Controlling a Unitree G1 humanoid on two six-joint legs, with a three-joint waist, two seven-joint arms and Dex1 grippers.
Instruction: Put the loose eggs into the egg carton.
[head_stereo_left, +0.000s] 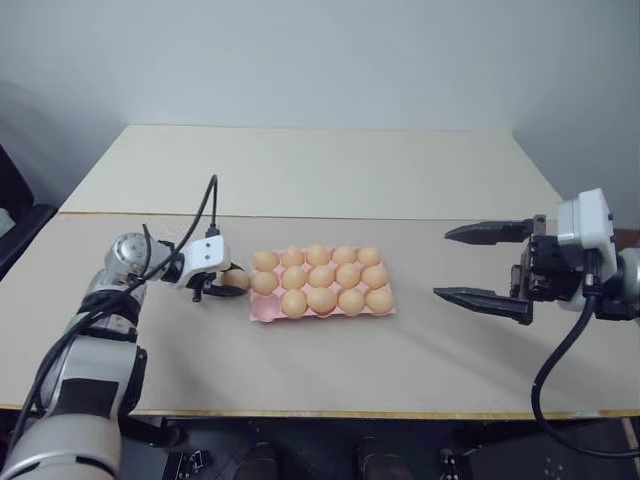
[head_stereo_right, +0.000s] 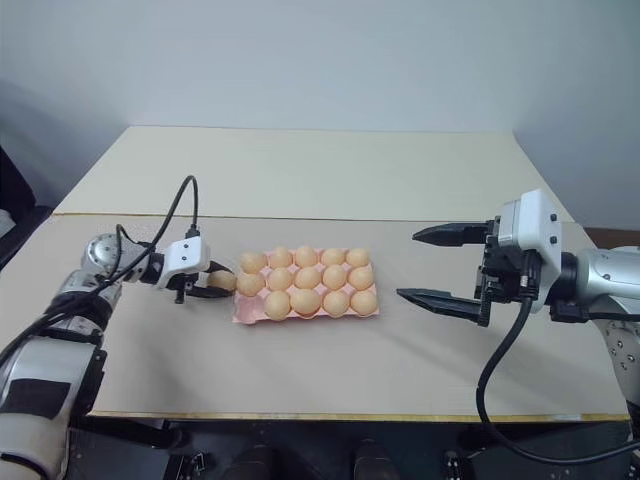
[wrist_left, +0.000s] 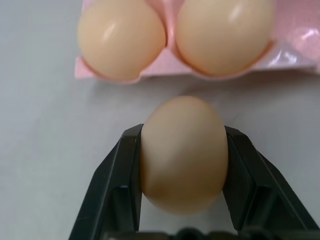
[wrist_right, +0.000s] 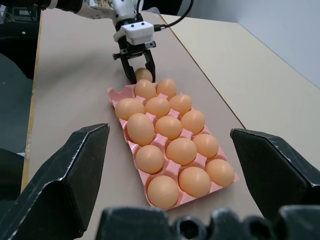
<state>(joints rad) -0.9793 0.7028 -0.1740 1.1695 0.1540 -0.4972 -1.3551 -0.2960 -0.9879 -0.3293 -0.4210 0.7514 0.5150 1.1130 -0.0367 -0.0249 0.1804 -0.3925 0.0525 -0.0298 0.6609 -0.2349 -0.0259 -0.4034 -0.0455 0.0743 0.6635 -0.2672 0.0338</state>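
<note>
One loose egg, tan-orange, sits between the black fingers of my left gripper, which is shut on it low over the table, just off the left end of the egg carton. In the left wrist view the egg is pinched on both sides, a short gap from the pink carton edge. The carton holds several eggs; its near-left corner cup looks empty. My right gripper hangs open in the air to the right of the carton, holding nothing.
The carton lies on a beige table whose front edge is close to me. A second, paler tabletop adjoins behind. A black cable loops up from the left wrist.
</note>
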